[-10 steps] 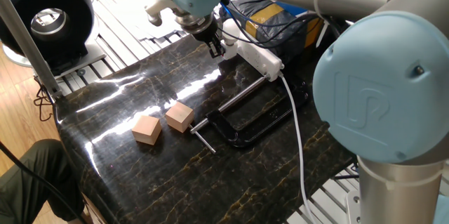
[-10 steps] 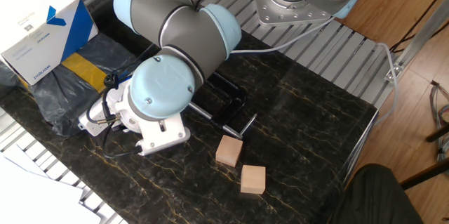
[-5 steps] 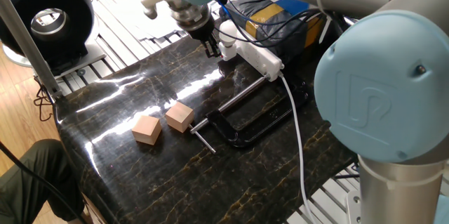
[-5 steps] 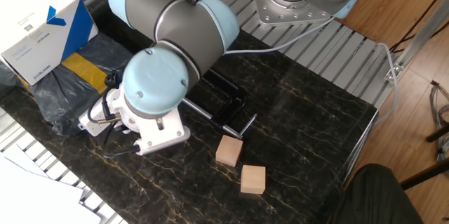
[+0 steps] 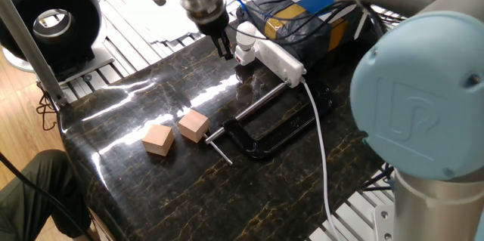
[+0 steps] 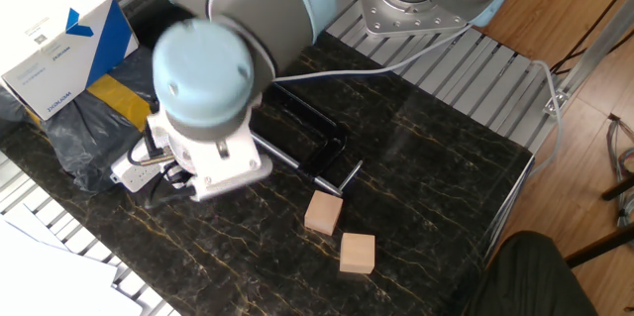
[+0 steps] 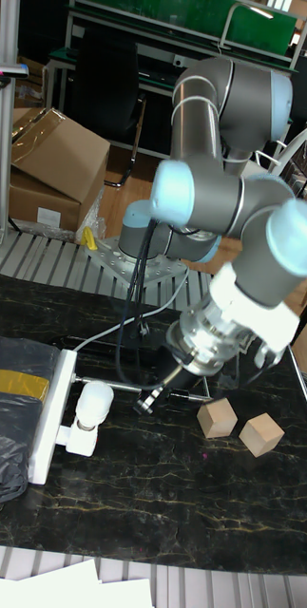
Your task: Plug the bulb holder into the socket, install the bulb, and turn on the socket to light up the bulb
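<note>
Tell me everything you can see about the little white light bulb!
The bulb is small, with a round, smooth white globe that looks like frosted glass or plastic. It is not lit. It sits in the bulb holder, which is plugged into the long white socket at the edge of the dark table. The globe points up. The tool is close by, apart from the bulb.

Glossy, dark veined stone-look table [image 5: 151, 188] reflecting light; two matt tan wooden cubes [image 5: 158, 140]; black metal clamp [image 5: 266, 137] with bright steel rod; smooth white plastic socket [image 7: 50, 411], bulb [image 7: 95, 401] and bulb holder [image 7: 80, 437]; crinkled black plastic bag [image 7: 10, 418].
</note>
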